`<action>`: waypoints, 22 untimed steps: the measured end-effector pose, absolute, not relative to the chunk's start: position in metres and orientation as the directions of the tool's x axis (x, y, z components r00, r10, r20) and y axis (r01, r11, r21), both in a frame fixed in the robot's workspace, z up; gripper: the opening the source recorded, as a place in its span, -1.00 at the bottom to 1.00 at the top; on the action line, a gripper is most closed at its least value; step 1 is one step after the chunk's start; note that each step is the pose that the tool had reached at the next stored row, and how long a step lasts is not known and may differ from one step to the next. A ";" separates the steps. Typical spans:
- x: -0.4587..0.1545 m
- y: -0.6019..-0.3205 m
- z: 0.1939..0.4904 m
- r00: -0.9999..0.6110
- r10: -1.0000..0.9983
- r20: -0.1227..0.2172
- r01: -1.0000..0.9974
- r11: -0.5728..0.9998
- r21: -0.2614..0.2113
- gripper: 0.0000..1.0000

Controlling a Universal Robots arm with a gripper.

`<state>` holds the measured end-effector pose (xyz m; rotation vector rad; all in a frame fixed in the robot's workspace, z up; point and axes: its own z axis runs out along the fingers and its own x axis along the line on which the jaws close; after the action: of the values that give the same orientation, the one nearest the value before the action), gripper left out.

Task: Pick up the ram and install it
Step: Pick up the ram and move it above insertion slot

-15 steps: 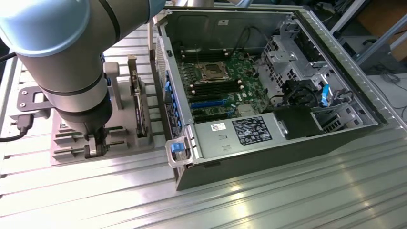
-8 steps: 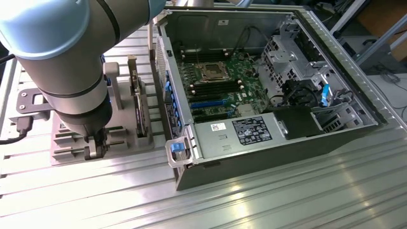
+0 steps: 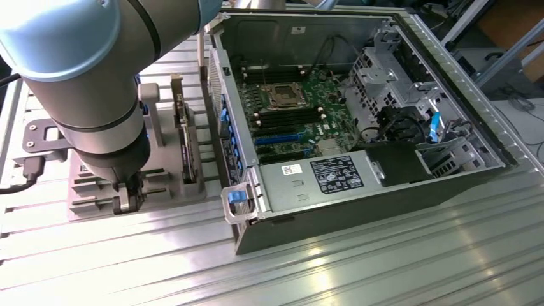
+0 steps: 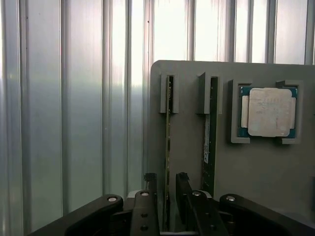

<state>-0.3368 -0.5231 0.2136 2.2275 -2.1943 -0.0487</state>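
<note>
Nearest my wrist camera, the hand (image 4: 166, 181) sits part open around the ram (image 4: 168, 132), not yet closed on it. The ram stands on edge in the grey holder (image 4: 189, 152), at the exterior view's lower left and well apart from the open computer case (image 3: 340, 220). A second stick (image 4: 209, 128) stands just beside it, with the processor (image 4: 268, 112) beyond. I judge the danger to be a skewed grip: the ram could bind in its slots or slip, and the hand might clip its neighbour.
</note>
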 end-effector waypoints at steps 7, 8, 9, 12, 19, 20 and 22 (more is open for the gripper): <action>-0.337 -0.523 0.214 0.015 -1.000 -0.012 -0.999 -0.015 0.032 -0.71; -0.337 -0.523 0.214 0.015 -1.000 -0.012 -0.999 -0.015 0.032 -0.71; -0.337 -0.523 0.214 0.015 -1.000 -0.012 -0.999 -0.015 0.032 -0.71; -0.337 -0.523 0.214 0.015 -1.000 -0.012 -0.999 -0.015 0.032 -0.76; -0.337 -0.523 0.214 0.015 -1.000 -0.012 -0.999 -0.015 0.032 -0.76; -0.337 -0.523 0.214 0.015 -1.000 -0.012 -0.999 -0.015 0.032 -0.76; -0.337 -0.523 0.216 0.015 -1.000 -0.012 -0.999 -0.015 0.032 -0.76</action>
<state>-0.3368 -0.5231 0.2160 2.2275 -2.1942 -0.0486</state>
